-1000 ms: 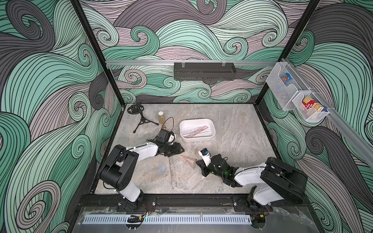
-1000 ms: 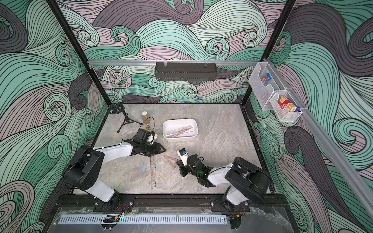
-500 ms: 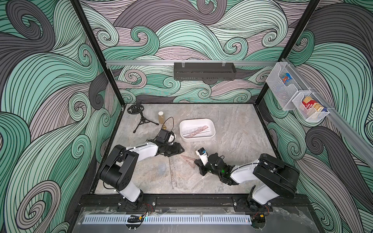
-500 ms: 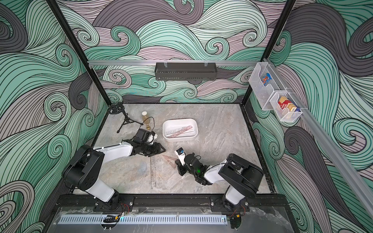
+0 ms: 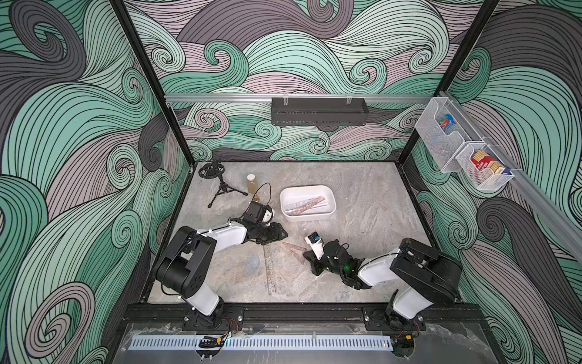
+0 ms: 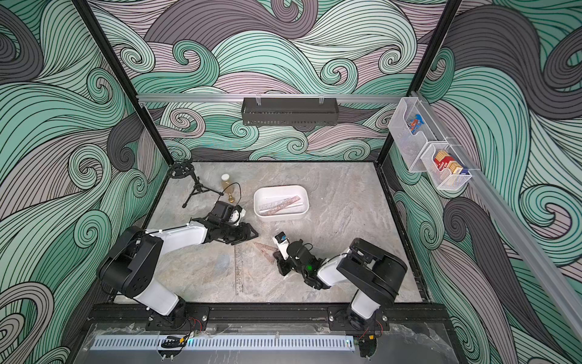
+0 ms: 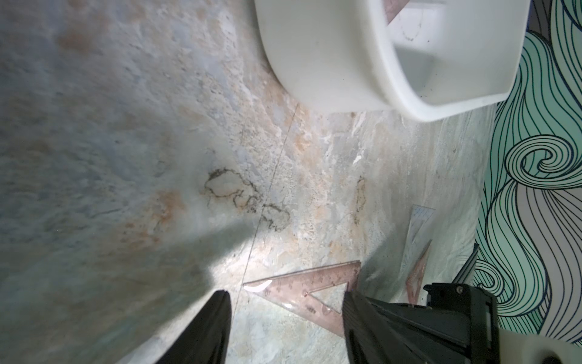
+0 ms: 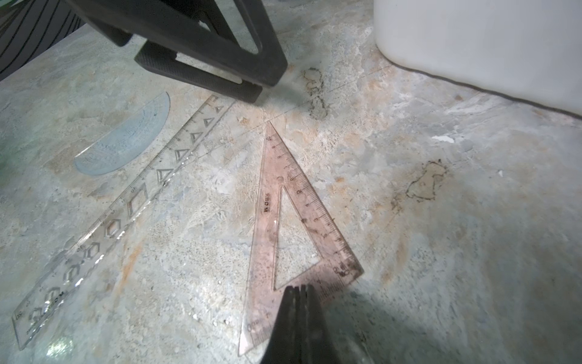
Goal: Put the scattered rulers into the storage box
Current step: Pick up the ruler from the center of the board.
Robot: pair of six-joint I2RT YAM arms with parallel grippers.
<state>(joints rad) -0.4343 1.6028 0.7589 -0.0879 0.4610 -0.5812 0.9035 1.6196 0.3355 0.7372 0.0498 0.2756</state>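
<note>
The white storage box [image 5: 285, 201] [image 6: 259, 201] stands mid-table with two straight rulers [image 5: 304, 205] lying in it. A pinkish triangular set square [image 5: 294, 250] [image 8: 267, 201] [image 7: 305, 283] lies flat on the table in front of it. My right gripper [image 8: 297, 288] [image 5: 308, 254] is shut, its tips resting on the set square's short side. A long clear ruler [image 5: 269, 268] [image 8: 126, 214] lies to its left. My left gripper [image 7: 285, 302] [image 5: 281, 234] hovers open and empty just beyond the set square's pointed corner.
A bluish half-round protractor [image 5: 252, 264] [image 8: 126, 141] lies left of the long ruler. A small black tripod [image 5: 220, 186] and a bottle [image 5: 251, 184] stand at the back left. The box wall [image 8: 472, 47] rises close behind the set square.
My right gripper has slid a little to the left onto the set square, its arm folding in behind it. The left arm has stayed put.
</note>
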